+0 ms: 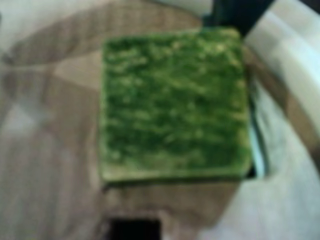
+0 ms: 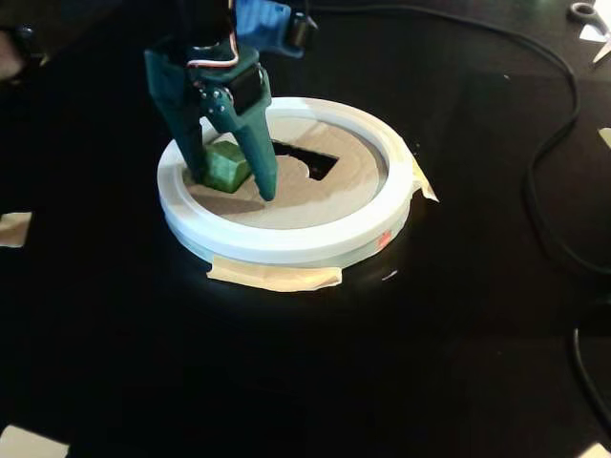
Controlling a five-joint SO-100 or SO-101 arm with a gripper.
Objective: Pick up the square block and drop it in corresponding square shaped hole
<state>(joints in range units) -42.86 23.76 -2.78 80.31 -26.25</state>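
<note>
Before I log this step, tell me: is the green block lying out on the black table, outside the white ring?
No. In the fixed view the green block sits inside the white ring, between the gripper fingers.

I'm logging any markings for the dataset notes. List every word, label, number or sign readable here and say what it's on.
None can be read. The green block, the claw, the white ring and the tape bear no lettering. The small red mark on the ring is too small to read.

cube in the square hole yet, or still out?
Out. The green cube sits between the gripper fingers on the tan panel.
</note>
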